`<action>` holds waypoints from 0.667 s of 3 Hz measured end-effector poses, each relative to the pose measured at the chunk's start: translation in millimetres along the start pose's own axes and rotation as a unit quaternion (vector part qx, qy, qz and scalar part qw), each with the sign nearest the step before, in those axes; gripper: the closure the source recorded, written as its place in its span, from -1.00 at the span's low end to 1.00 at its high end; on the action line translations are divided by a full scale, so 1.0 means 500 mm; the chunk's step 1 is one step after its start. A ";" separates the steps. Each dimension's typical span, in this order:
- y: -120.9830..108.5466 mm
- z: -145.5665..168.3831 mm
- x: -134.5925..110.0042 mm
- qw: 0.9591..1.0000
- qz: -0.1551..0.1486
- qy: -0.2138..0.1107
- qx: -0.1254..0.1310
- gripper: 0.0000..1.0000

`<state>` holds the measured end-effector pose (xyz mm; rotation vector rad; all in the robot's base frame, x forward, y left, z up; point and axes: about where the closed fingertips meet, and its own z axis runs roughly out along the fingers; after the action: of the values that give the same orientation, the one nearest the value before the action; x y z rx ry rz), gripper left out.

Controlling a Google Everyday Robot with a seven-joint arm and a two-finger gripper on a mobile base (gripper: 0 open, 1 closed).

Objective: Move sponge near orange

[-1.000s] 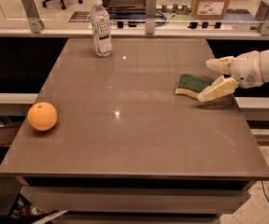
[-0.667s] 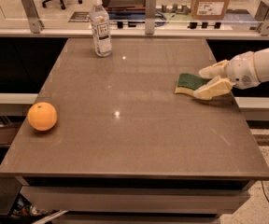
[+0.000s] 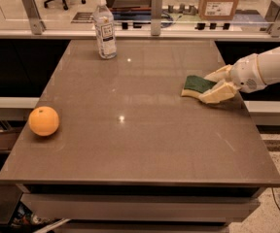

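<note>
The sponge (image 3: pixel 195 84), dark green on top with a pale yellow layer below, lies flat on the brown table (image 3: pixel 145 144) near its right edge. My gripper (image 3: pixel 213 84) reaches in from the right on a white arm. Its two cream fingers (image 3: pixel 218 94) sit on either side of the sponge's right end and press against it. The orange (image 3: pixel 43 121) sits near the table's left edge, far from the sponge and the gripper.
A clear water bottle (image 3: pixel 104 28) with a white cap stands at the table's back left. A rail with metal posts (image 3: pixel 155 6) runs behind the table. A cardboard box (image 3: pixel 220 0) stands beyond it at the back right.
The gripper has moved slightly lower and further onto the sponge, and its fingers have drawn closer together around the sponge's right end. The sponge and the orange have stayed in place.
</note>
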<state>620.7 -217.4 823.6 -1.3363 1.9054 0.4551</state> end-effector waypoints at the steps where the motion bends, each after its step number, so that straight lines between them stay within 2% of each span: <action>1: 0.000 0.000 0.000 1.000 0.000 0.000 0.000 0.25; 2: 0.001 0.003 -0.001 1.000 0.000 0.000 -0.002 0.26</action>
<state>621.0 -215.9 823.1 -1.3385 1.9049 0.4582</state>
